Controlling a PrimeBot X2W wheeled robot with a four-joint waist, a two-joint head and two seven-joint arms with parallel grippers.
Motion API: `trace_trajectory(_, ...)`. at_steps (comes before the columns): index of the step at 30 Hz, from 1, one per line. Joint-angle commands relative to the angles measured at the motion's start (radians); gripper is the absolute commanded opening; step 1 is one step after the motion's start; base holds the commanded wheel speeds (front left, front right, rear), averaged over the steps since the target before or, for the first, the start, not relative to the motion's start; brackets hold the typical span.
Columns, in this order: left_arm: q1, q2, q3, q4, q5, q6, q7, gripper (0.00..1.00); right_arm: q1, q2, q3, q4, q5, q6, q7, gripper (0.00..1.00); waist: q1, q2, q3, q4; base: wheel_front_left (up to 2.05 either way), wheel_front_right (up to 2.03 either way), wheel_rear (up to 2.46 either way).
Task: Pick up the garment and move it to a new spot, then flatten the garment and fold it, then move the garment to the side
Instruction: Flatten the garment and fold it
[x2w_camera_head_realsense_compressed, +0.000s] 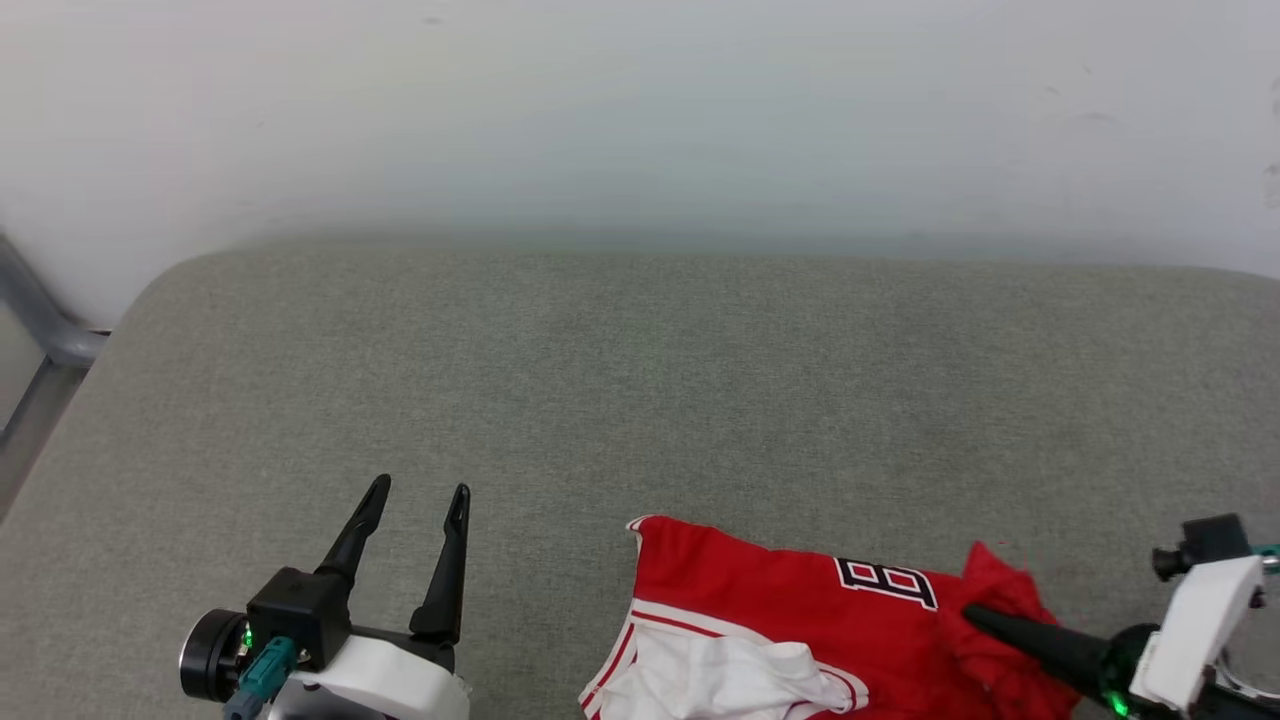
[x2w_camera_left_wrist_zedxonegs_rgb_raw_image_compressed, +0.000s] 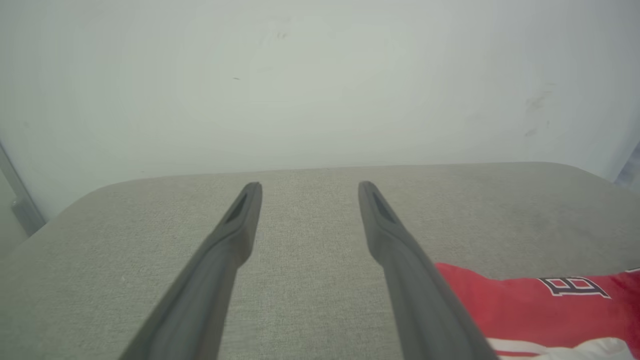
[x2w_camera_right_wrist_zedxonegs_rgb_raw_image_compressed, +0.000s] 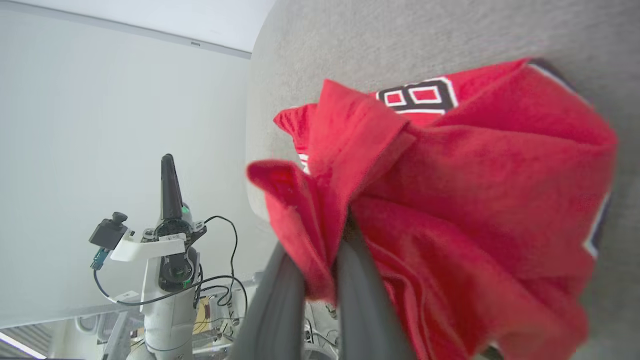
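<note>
The garment (x2w_camera_head_realsense_compressed: 780, 590), a red jersey with a white sleeve and a black letter B, lies crumpled at the near right of the grey cushioned surface (x2w_camera_head_realsense_compressed: 640, 380). My right gripper (x2w_camera_head_realsense_compressed: 975, 612) comes in from the lower right, shut on a bunched red fold of it; the right wrist view has that cloth (x2w_camera_right_wrist_zedxonegs_rgb_raw_image_compressed: 450, 200) pinched between the two dark fingers. At the lower left my left gripper (x2w_camera_head_realsense_compressed: 418, 490) is open above bare cushion, left of the garment (x2w_camera_left_wrist_zedxonegs_rgb_raw_image_compressed: 525, 300) and apart from it. The fingers (x2w_camera_left_wrist_zedxonegs_rgb_raw_image_compressed: 240, 215) hold nothing.
A pale wall (x2w_camera_head_realsense_compressed: 640, 120) rises right behind the cushion. A grey metal frame (x2w_camera_head_realsense_compressed: 40, 330) stands past the cushion's left corner. Bare cushion spreads over the middle and far side. The left arm (x2w_camera_right_wrist_zedxonegs_rgb_raw_image_compressed: 170, 240) with its cables appears in the right wrist view.
</note>
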Motion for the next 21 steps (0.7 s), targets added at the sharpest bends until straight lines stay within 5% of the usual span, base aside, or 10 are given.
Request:
trace_trajectory(1,-0.015,-0.001,-0.006,0.003,0.004,-0.005,0.000,1.00,-0.002,0.005,0.035,0.016,0.036,0.000,-0.013,0.00,0.0000,-0.0001,0.002,0.016,0.00,0.00,0.00)
trace_trajectory(15,-0.074,-0.025,-0.012,0.024,0.003,-0.024,-0.008,1.00,-0.086,0.004,0.498,0.141,0.310,0.000,-0.302,0.00,0.0000,-0.0001,0.082,0.122,0.00,0.00,0.00)
trace_trajectory(21,-0.097,-0.039,-0.008,0.033,0.011,-0.034,-0.012,1.00,-0.135,0.004,0.613,0.177,0.320,0.000,-0.445,0.00,0.0000,-0.0001,0.113,0.147,0.00,0.00,0.00)
